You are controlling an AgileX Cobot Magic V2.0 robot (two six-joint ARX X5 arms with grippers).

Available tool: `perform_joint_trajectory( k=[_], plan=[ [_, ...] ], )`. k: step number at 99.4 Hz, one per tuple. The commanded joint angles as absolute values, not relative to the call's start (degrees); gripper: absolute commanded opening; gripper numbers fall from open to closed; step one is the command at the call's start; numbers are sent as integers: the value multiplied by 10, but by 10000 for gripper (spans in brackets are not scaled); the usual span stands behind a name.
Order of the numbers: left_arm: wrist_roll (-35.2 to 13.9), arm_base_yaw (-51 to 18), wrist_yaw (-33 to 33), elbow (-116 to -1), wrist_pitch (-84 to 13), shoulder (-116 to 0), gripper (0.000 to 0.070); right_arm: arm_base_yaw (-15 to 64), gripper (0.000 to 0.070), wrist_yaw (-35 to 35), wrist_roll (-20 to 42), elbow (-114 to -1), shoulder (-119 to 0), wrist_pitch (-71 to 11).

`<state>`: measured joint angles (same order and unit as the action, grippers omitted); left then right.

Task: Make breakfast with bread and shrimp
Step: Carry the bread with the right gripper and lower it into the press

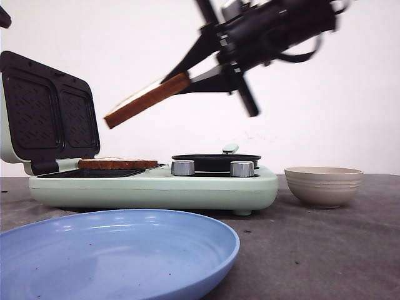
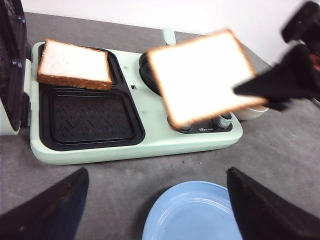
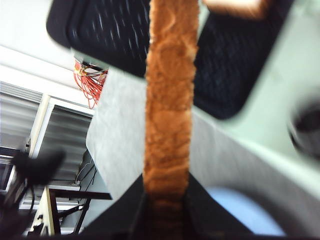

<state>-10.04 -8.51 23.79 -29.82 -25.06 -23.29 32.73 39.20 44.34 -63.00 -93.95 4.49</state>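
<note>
My right gripper (image 1: 178, 82) is shut on one slice of bread (image 1: 147, 100) and holds it tilted in the air above the sandwich maker (image 1: 156, 187). In the right wrist view the brown crust (image 3: 169, 100) runs up from between the shut fingers (image 3: 125, 210). A second slice of bread (image 2: 75, 65) lies flat in the maker's far grill compartment. The near compartment (image 2: 90, 117) holds nothing. My left gripper (image 2: 155, 210) hangs open over the table and the blue plate (image 2: 192, 212), with nothing in it. The shrimp is out of view.
The maker's lid (image 1: 47, 115) stands open at the left. A small black pan (image 1: 215, 161) sits on its right half behind two knobs (image 1: 183, 167). A beige bowl (image 1: 323, 185) stands to the right of the maker.
</note>
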Motion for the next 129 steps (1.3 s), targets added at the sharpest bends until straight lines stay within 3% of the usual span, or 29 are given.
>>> perform_joint_trajectory(
  k=[1, 48, 123, 129],
  plan=[
    [-96, -86, 235, -299, -244, -235, 473, 339, 0, 392, 433, -677, -989, 41],
    [-97, -86, 218, -299, -242, -235, 473, 388, 0, 369, 465, -876, -1195, 29],
    [-97, -86, 218, -299, -241, -235, 473, 426, 0, 253, 455, -885, -1211, 3],
    [-97, -86, 218, -299, -241, -235, 473, 426, 54, 252, 449, -885, -1211, 3]
  ],
)
